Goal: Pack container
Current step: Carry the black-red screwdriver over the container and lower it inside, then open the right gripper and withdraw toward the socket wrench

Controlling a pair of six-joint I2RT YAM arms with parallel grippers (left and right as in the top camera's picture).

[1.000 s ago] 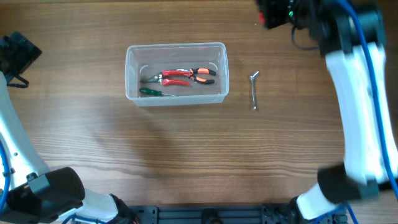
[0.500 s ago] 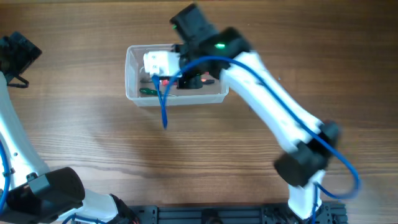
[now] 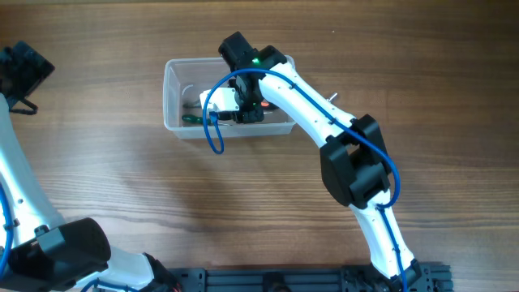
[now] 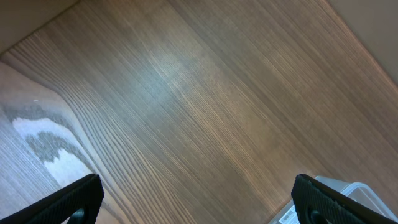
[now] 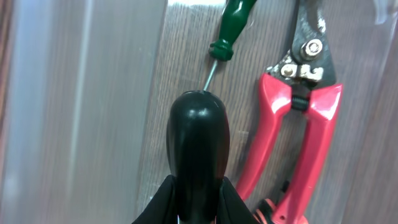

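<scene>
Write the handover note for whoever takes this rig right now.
Left gripper: open, empty, over the table, away from the container.
Right gripper: down inside the container; cannot tell whether it is open or shut.
Done: red cutters and green screwdriver lie in the container.
Left: the metal key lies on the table right of the container, mostly hidden under the right arm; pack it.

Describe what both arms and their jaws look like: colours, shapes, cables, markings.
Both arms have white links and bulky black joints. A blue cable follows the right arm and loops free near its wrist, beside a small green light; the left arm has a blue cable too. Right gripper: glossy, rounded black jaws. Left gripper: matte black jaws.
</scene>
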